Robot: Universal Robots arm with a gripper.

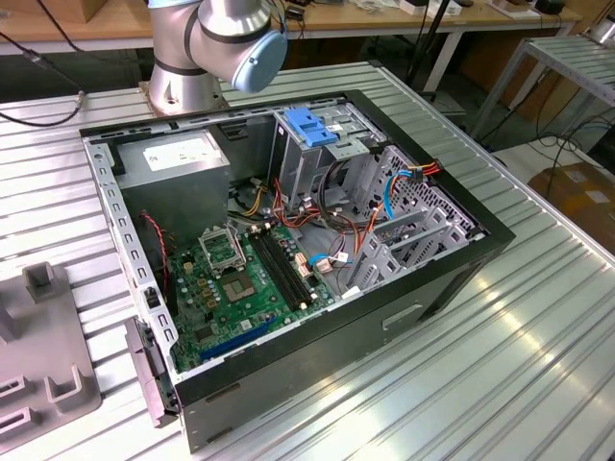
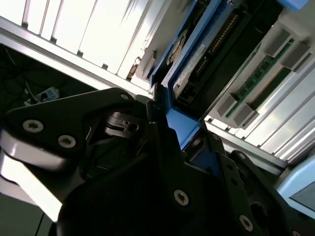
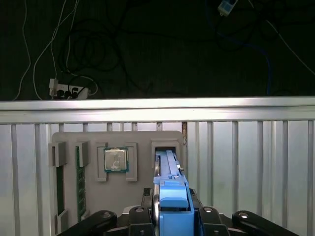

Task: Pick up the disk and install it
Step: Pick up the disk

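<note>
Disk location: the disk (image 3: 172, 191) stands on edge in a slot of the grey tray (image 3: 118, 140), beside a processor chip (image 3: 115, 160) and memory sticks (image 3: 78, 182). In the exterior view that tray (image 1: 58, 355) lies on the tabletop (image 1: 500, 365) at the exterior view's left, well apart from the drive bays of the open computer case (image 1: 442, 279).
Jaws: the gripper (image 3: 172, 219) straddles the near end of the blue rail. In both wrist views the jaws press against its two sides, so I judge them clamped on the disk.
Weight and stiffness: probably dense for its size and fully rigid. The metal body will not give, though the plastic rail may flex a little.
Surface: the smooth plastic and metal are likely slippery, so the grip depends on squeezing the rail squarely.
Fragility: likely sensitive to knocks, and the board and connector face (image 2: 211, 44) should not be pinched or scraped.
Where to hold: the thick blue end of the rail, as now.
Hard to make out: whether the disk's lower edge is seated in the slot or already raised.
Cut off: the far end of the disk in the second wrist view, and the tray's left part in the exterior view.
</note>
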